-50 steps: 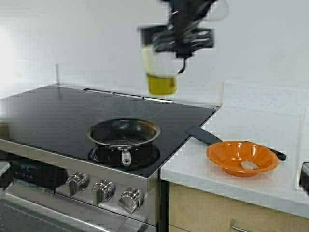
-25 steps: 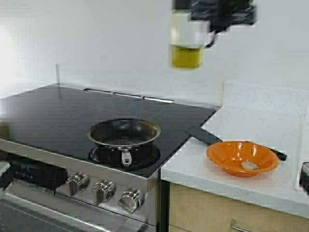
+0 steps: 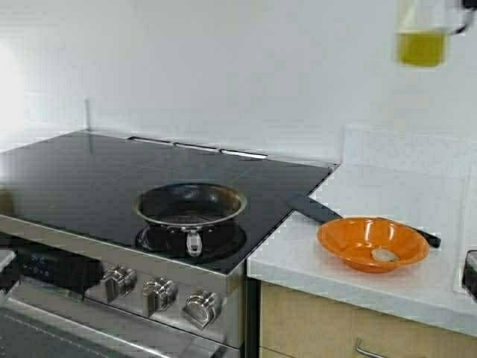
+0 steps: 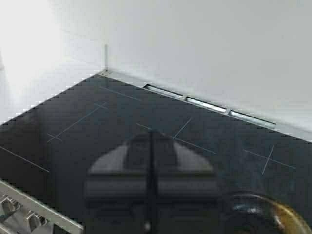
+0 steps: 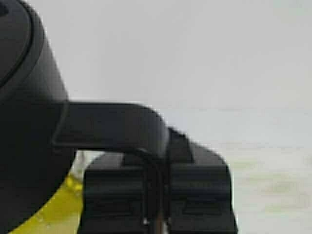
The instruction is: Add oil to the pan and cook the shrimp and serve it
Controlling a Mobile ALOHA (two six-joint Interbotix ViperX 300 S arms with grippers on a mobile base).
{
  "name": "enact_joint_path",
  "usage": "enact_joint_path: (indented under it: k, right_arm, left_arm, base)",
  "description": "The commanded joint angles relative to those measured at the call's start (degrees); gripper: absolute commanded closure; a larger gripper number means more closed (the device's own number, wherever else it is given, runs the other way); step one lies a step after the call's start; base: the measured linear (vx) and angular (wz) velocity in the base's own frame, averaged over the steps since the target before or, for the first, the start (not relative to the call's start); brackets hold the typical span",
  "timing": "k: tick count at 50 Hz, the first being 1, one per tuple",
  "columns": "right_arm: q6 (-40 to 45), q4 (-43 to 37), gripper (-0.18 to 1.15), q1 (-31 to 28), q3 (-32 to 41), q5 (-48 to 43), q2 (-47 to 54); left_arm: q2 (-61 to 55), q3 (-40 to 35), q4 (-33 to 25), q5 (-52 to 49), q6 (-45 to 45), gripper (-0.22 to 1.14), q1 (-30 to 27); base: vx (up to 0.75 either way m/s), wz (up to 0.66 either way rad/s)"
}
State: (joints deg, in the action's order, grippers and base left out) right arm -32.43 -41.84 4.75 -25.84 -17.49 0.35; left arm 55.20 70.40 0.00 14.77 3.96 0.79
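High in the right upper corner of the high view hangs the oil (image 3: 421,48), a yellow-green clear liquid filling the bottom of a clear glass jug (image 3: 422,26) whose upper part is cut off by the frame; it is well above the desk (image 3: 387,287) and off to the right of the stove. From the right wrist the jug's black lid (image 5: 22,87) and black handle (image 5: 109,126) show, with the right hand (image 5: 157,195) clamped on that handle, its two jaws pressed close with only the thin handle between them. On the black glass cooktop (image 3: 74,179) sits the pan (image 3: 191,205), small and round, dark inside with a shiny metal rim and a short silver handle pointing toward the knobs. On the desk to the right an orange bowl (image 3: 350,242) holds the shrimp (image 3: 384,255), a small pale lump. A black spatula (image 3: 313,209) lies just behind the bowl. Over the cooktop the left hand (image 4: 151,195) hovers, jaws pressed together on nothing.
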Motion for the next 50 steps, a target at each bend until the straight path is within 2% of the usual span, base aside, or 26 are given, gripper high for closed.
enact_joint_path:
  k: [1, 16, 24, 36, 50]
  right_arm:
    - [1.2, 0.3, 0.89, 4.7, 5.6, -2.1, 2.3]
    - [4.4, 1.2, 0.89, 12.0, 15.6, -9.8, 19.7]
    - [8.8, 6.7, 0.89, 13.5, 21.2, -14.3, 30.0]
    - [12.3, 9.1, 0.89, 15.9, 31.9, -14.5, 42.9]
    - [13.4, 10.5, 0.89, 16.8, 41.0, -14.8, 52.3]
  left_arm:
    - [-0.4, -0.5, -0.1, 0.3, -0.4, 0.89, 0.0]
    - [-0.4, -0.4, 0.1, 0.4, -0.8, 0.89, -0.1]
    - [-0.4, 0.0, 0.1, 0.4, -0.6, 0.89, 0.0]
    - [-0.4, 1.1, 0.1, 0.4, -0.4, 0.89, 0.0]
    - [-0.4, 1.1, 0.1, 0.4, -0.5, 0.89, -0.1]
  base:
    - [0.0, 0.0]
    - [0.0, 0.0]
    - [0.0, 0.0]
    - [0.0, 0.0]
    - [0.0, 0.0]
